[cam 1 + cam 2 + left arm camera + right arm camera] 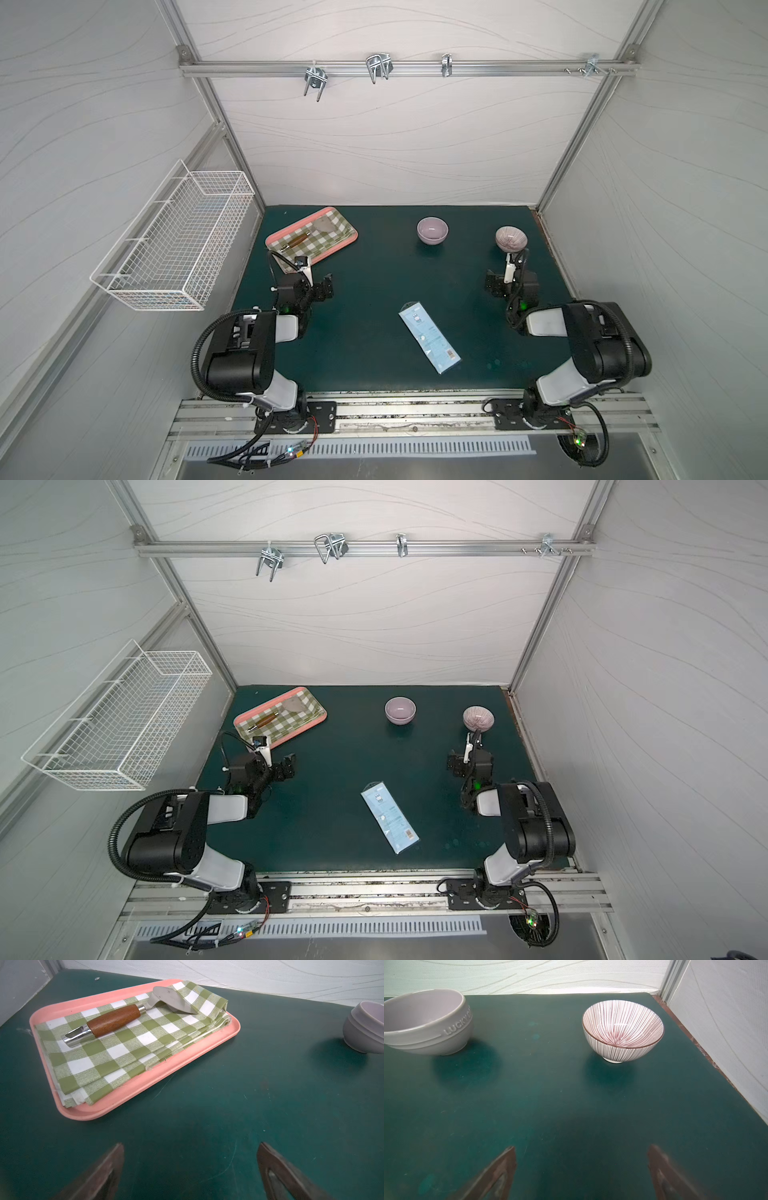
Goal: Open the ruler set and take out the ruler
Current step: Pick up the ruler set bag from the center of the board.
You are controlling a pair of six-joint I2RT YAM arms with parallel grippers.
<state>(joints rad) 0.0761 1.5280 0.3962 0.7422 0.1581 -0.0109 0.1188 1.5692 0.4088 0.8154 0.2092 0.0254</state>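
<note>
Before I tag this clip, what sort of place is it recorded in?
Probably a robot test cell, not a home or shop: a left arm and right arm mounted on an aluminium rail at a green mat, white wall panels all round, staged props like the ruler set.

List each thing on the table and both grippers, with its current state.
ruler set: flat on the mat, apparently unopened, untouched.
left gripper: open, empty.
right gripper: open, empty.
plain bowl: upright, empty.
striped bowl: upright, empty.
pink tray: holds a folded checked cloth with a wood-handled server on top.
</note>
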